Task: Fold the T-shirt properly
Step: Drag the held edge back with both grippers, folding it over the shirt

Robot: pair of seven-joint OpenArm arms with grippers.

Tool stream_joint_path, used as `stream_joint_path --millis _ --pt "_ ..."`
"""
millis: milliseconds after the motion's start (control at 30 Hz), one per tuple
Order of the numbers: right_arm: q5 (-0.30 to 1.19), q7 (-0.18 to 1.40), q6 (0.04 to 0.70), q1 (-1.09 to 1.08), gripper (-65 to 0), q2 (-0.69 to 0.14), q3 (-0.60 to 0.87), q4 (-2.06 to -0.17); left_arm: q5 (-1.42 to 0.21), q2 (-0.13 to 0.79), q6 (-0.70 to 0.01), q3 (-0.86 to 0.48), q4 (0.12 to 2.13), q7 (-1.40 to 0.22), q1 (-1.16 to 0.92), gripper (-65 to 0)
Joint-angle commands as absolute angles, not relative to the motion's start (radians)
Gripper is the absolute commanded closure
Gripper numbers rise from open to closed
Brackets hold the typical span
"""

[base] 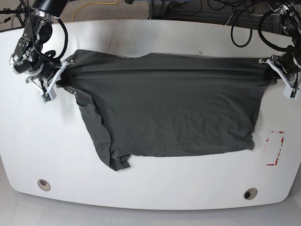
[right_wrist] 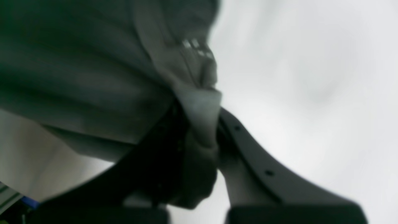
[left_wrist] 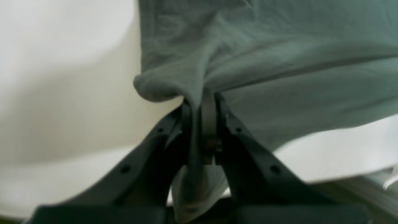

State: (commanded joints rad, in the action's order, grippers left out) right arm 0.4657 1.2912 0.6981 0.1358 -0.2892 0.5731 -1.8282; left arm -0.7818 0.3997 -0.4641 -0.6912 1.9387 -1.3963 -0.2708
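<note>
The large dark charcoal-grey short-sleeved T-shirt [base: 169, 108] of thin soft fabric lies spread across the middle of the white rounded counter [base: 150, 186], stretched wide from left to right. Its far edge runs taut in a straight ridge between the two arms, while the near edge lies flat on the counter. At the near left a sleeve [base: 110, 153] trails out toward the near side, not yet tucked in.

The left tool [left_wrist: 202, 102], at the far right of the scene, is pressed together on a bunched corner of the shirt; the wrist view shows cloth pulled down between its black fingers [left_wrist: 236, 130]. The right tool [right_wrist: 202, 124], at the far left, likewise pinches a gathered corner of the fabric, though that view is blurred.

Judging by how things lie, the task is at an early stage: the shirt appears held by two far corners and pulled straight, perhaps with one lengthwise fold begun along the far edge, but the cloth is still broad and wrinkled. The loose sleeve, the crosswise folds and the final squaring seem all left to do

A red-marked outline [base: 275, 148] sits on the counter just right of the shirt, not touched by it
</note>
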Motion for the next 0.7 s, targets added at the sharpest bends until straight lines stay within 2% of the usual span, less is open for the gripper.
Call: stream_joint_path --millis 267,467,700 --pt "0.467 1.294 0.698 0.133 0.0 -0.257 0.579 -1.828 -0.782 0.404 -0.463 -0.69 1.939 -1.396 -0.294 -0.6" --pt "0.46 1.343 0.698 0.065 0.0 -0.236 0.581 -1.83 -0.78 0.404 -0.458 -0.685 1.939 -1.396 -0.222 -0.6" --pt "0.463 1.36 0.698 0.099 0.0 -0.232 0.584 -1.828 -0.777 0.406 -0.458 -0.69 1.939 -1.396 -0.283 -0.6"
